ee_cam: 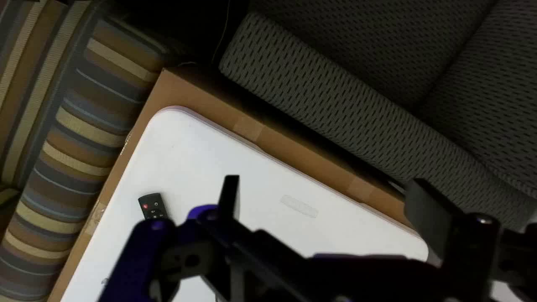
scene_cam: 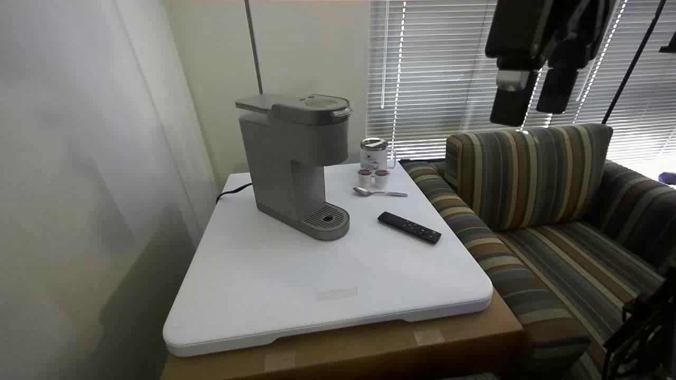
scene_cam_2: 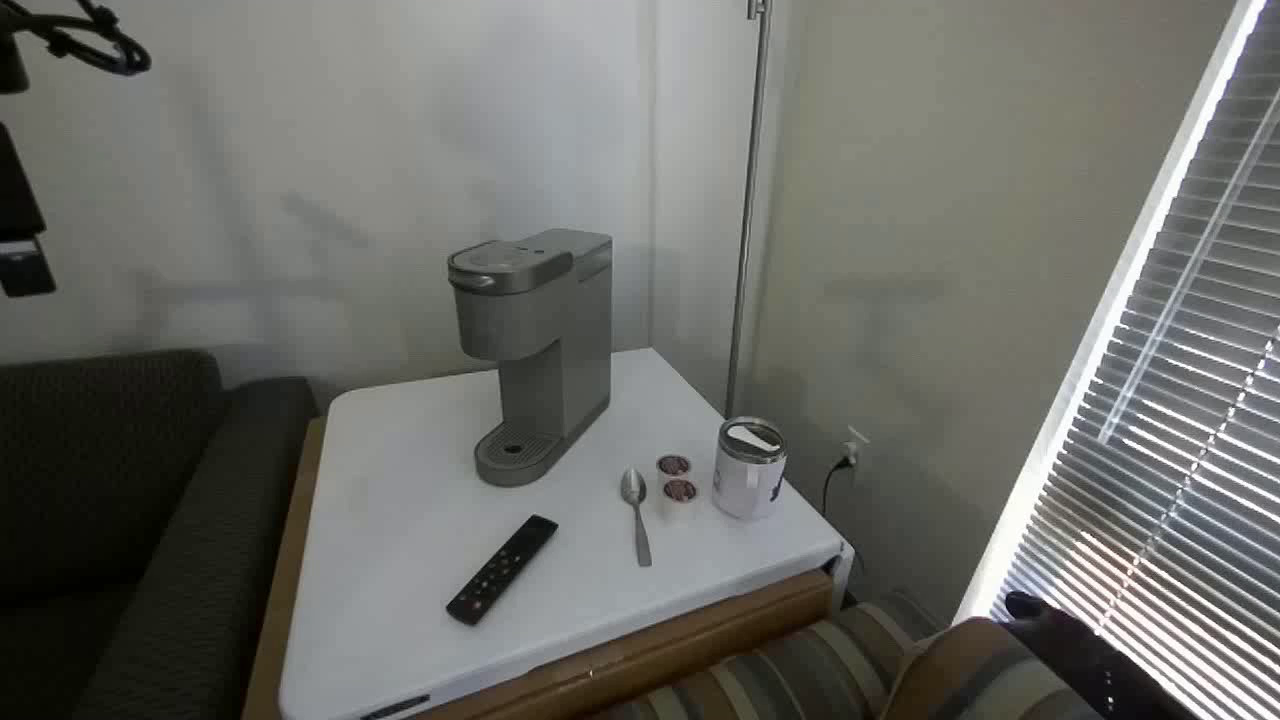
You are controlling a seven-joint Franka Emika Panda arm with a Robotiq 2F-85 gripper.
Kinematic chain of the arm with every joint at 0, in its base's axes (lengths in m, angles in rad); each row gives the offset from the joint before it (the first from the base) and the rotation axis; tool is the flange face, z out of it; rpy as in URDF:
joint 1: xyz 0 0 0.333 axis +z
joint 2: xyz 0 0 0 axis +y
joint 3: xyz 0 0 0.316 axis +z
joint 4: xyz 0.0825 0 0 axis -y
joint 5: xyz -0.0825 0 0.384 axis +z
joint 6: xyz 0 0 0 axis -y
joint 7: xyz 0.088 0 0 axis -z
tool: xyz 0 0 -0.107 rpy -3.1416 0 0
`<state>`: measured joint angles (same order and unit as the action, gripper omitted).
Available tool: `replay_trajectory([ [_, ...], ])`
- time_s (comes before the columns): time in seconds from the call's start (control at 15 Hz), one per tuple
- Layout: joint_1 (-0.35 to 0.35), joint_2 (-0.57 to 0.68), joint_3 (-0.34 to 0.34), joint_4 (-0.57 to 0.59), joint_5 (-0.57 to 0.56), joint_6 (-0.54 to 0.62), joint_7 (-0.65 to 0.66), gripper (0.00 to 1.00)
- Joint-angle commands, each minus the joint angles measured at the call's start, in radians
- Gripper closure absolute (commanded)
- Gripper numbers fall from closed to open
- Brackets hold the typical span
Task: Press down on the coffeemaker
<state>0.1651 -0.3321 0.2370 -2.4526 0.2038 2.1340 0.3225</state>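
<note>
The coffeemaker is a tall grey machine with an overhanging head and a drip base with a rounded front. It stands upright on the white tabletop and shows in both exterior views [scene_cam: 296, 153] [scene_cam_2: 550, 340]. Its darker lid [scene_cam: 311, 104] lies flat on the head and looks shut. My gripper [scene_cam: 532, 100] is in the air, at the upper right of an exterior view, well apart from the coffeemaker. Part of it shows at the left edge of an exterior view [scene_cam_2: 25, 268]. In the wrist view its two fingers [ee_cam: 325, 184] are wide apart with nothing between them. The coffeemaker is out of the wrist view.
On the white tabletop [scene_cam: 253, 290] lie a black remote [scene_cam: 409, 228] and a spoon [scene_cam_2: 641, 530]. Two small pods [scene_cam_2: 679, 495] and a white lidded mug [scene_cam_2: 748, 480] stand near the edge. A striped armchair [scene_cam: 528, 179] and a dark sofa [ee_cam: 356, 92] flank the table. Walls stand behind it.
</note>
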Motion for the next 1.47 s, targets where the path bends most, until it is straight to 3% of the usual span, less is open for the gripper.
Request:
replay_trajectory([
  [0.0,0.004,0.000,-0.004,0.001,-0.002,-0.001,0.001,0.00],
  [0.73,-0.015,0.017,-0.017,0.037,-0.035,0.003,-0.006,0.00],
  [1.4,-0.049,0.115,-0.059,0.201,-0.129,-0.022,-0.025,0.00],
])
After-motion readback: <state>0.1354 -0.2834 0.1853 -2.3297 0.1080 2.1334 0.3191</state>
